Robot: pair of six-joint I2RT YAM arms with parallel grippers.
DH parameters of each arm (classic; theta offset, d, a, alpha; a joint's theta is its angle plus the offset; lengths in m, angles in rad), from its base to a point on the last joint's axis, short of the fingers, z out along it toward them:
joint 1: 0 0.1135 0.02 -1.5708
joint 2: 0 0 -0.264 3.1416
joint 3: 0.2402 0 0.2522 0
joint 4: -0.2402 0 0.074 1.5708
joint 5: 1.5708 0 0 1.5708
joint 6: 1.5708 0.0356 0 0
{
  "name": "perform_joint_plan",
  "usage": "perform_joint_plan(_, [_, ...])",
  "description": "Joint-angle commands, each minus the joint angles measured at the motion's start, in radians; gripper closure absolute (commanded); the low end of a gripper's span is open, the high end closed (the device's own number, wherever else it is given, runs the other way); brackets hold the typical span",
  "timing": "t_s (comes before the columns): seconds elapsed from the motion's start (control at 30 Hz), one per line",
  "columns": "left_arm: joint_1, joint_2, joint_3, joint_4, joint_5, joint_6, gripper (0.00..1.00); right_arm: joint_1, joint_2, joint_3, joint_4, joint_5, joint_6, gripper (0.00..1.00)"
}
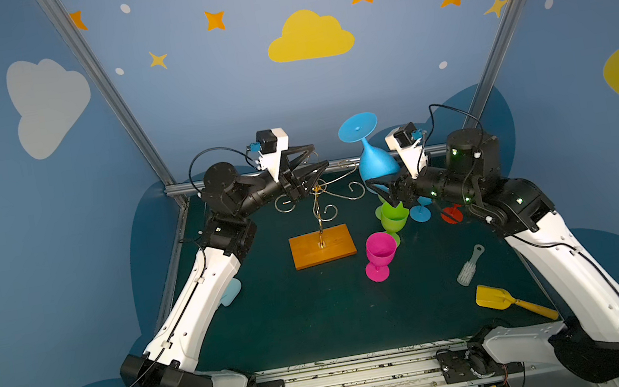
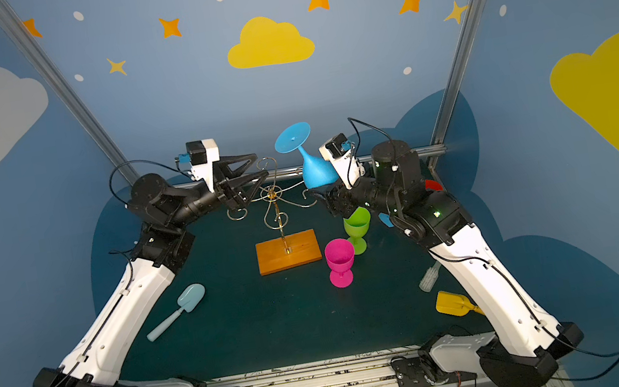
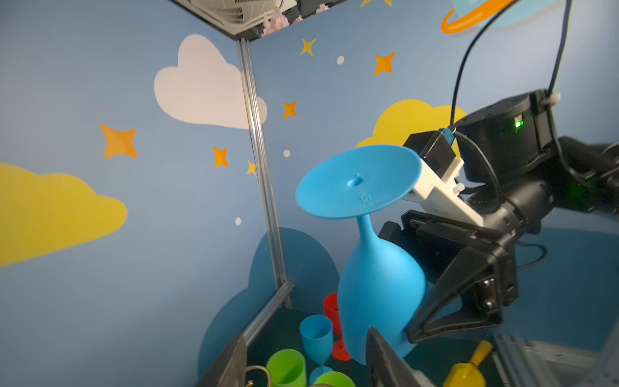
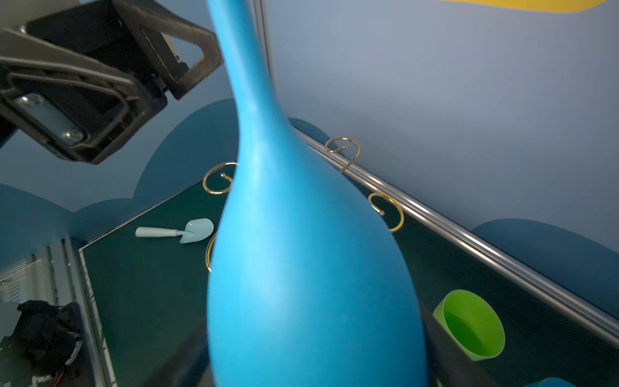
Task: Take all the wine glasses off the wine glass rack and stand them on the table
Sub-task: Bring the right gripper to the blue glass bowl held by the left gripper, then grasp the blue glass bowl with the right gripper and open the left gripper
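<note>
Green tabletop [image 1: 299,322]—my right gripper [image 1: 378,188] is pinching the wine glass [image 1: 376,163] at its bowl, likely light, slick; left gripper [image 1: 319,155] gaping, nine o'clock.

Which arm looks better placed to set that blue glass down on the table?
Right. The right claw grips the upside-down blue glass by the bowl, apparently free of the gold rack. The left claw stands open and empty beside the rack's top.

bare mat [image 1: 312,328] up front — pink cup [image 1: 380,249], green cup [image 1: 395,219] near rack base [image 1: 322,247]
</note>
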Motion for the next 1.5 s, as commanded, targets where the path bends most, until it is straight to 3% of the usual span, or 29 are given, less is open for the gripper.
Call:
perform_joint_plan(0.0, [-0.015, -0.013, -0.031, 0.078, -0.085, 0.284, 0.46, 0.02, 0.017, 0.04, -0.088, -0.01, 0.022, 0.58])
perform_joint_plan(0.23, [-0.059, -0.008, -0.035, 0.097, -0.115, 0.421, 0.51, 0.065, 0.057, 0.054, -0.102, -0.008, 0.041, 0.61])
perform_joint_plan(0.47, [-0.069, -0.004, -0.027, 0.093, -0.101, 0.468, 0.56, 0.103, 0.082, 0.046, -0.093, -0.035, 0.049, 0.61])
perform_joint_plan(0.57, [-0.075, -0.003, -0.026, 0.08, -0.091, 0.484, 0.69, 0.115, 0.101, 0.064, -0.112, -0.031, 0.048, 0.61])
perform_joint_plan(0.7, [-0.074, -0.011, -0.032, 0.066, -0.096, 0.486, 0.97, 0.125, 0.096, 0.062, -0.103, -0.03, 0.053, 0.58])
perform_joint_plan(0.73, [-0.074, -0.016, -0.038, 0.071, -0.11, 0.477, 0.97, 0.125, 0.09, 0.057, -0.098, -0.029, 0.06, 0.56])
perform_joint_plan(0.83, [-0.075, -0.043, -0.079, 0.132, -0.187, 0.398, 0.97, 0.125, 0.051, 0.017, -0.049, -0.028, 0.08, 0.3])
perform_joint_plan(0.9, [-0.074, -0.064, -0.107, 0.156, -0.237, 0.35, 0.97, 0.122, 0.006, -0.031, 0.011, -0.032, 0.099, 0.21])
perform_joint_plan(1.07, [-0.075, -0.116, -0.174, 0.173, -0.347, 0.137, 0.97, 0.103, -0.119, -0.157, 0.166, -0.05, 0.159, 0.13])
perform_joint_plan(1.27, [-0.065, -0.145, -0.279, 0.267, -0.445, -0.14, 0.97, 0.045, -0.282, -0.324, 0.29, -0.102, 0.248, 0.13])
perform_joint_plan(1.47, [-0.063, -0.153, -0.305, 0.283, -0.426, -0.204, 0.97, 0.012, -0.371, -0.373, 0.296, -0.047, 0.281, 0.14])
